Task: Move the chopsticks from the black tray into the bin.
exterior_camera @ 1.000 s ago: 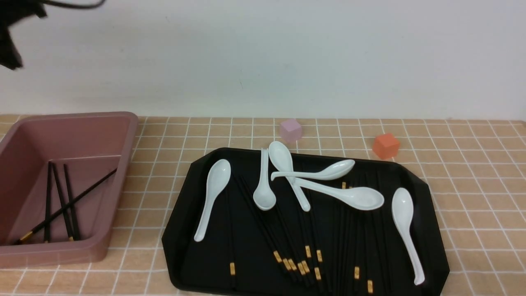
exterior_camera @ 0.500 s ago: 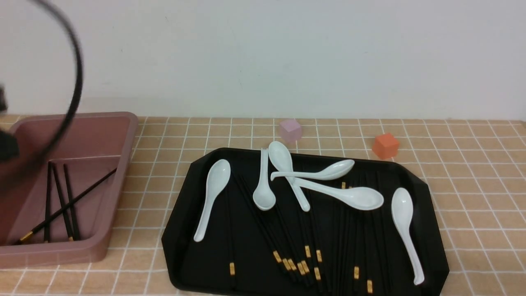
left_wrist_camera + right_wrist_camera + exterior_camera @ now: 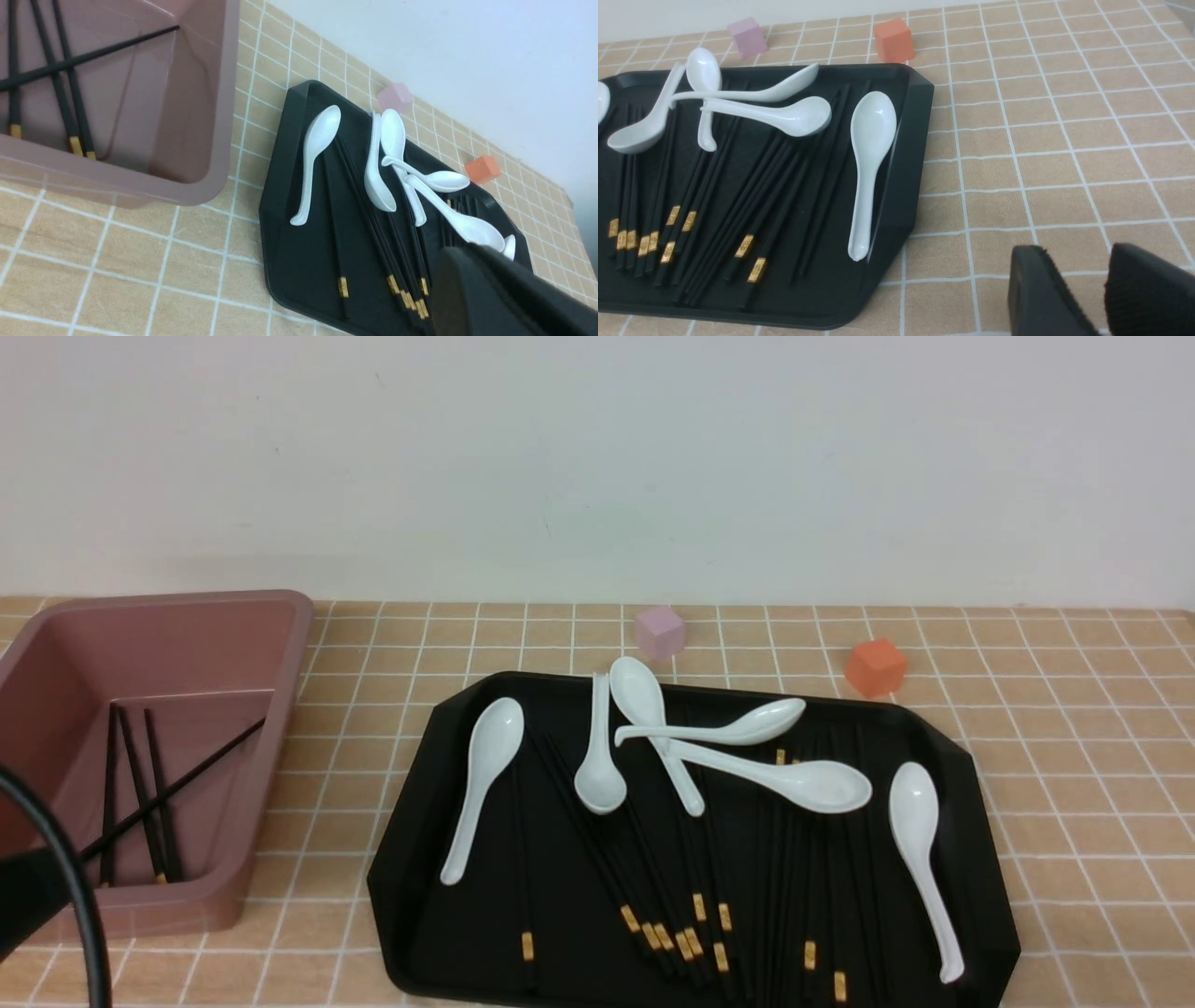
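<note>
Noting containers first: the black tray (image 3: 420, 877), glossy, flat, low-rimmed with cut-off corners, holds most of the chopsticks (image 3: 672, 896), thin black sticks with gold bands near one end, lying roughly parallel with a few crossing. Six white soup spoons (image 3: 915, 859) lie on and among them; three overlap near the tray's far edge. The bin (image 3: 271, 747), a deep mauve plastic tub with rounded corners and a thick rim, sits to the left of the tray, apart from it, and holds four chopsticks, one lying diagonally across the other three. My left gripper (image 3: 495, 289) shows as one dark mass in its wrist view, jaws pressed together, nothing between them. My right gripper (image 3: 1101, 289) hangs over bare cloth beside the tray's right edge; a narrow gap shows between its ribbed black pads, empty. The surface is a tan cloth with a white grid. A pale pink cube (image 3: 661, 632) and an orange cube (image 3: 876, 666) stand beyond the tray. A plain white wall runs behind.
</note>
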Controlling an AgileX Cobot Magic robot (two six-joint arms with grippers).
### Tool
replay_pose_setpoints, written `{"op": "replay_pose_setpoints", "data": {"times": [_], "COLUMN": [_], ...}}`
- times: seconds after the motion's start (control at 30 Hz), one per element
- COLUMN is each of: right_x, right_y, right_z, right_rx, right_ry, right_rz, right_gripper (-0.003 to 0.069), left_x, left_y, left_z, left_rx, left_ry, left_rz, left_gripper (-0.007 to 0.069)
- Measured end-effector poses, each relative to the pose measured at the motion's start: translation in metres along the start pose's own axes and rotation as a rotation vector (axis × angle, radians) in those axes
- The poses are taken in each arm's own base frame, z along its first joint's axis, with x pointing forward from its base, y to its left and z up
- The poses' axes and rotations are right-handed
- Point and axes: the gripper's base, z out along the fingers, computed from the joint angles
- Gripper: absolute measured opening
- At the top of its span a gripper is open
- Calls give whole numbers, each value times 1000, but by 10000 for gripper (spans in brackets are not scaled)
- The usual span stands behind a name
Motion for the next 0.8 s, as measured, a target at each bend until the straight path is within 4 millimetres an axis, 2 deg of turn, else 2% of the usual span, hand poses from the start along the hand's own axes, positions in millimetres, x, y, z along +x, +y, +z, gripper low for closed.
{"op": "replay_pose_setpoints", "data": {"times": [0.2, 0.5, 0.63, 0.8], "right_x": [0, 0, 0, 0], "right_y": [0, 0, 0, 0], "right_z": [0, 0, 0, 0], "right_rx": [0, 0, 0, 0], "right_ry": [0, 0, 0, 0], "right_rz": [0, 0, 0, 0], "right_gripper": [240, 240, 240, 240], "left_x": [-1, -7, 3, 36], "left_y": [1, 10, 20, 42], "left_z": [0, 0, 2, 1], "left_rx": [-6, -109, -131, -118], "left_ry": [-7, -76, -88, -133], "left_rz": [21, 231, 248, 391], "left_gripper": [-8, -1, 1, 5]}}
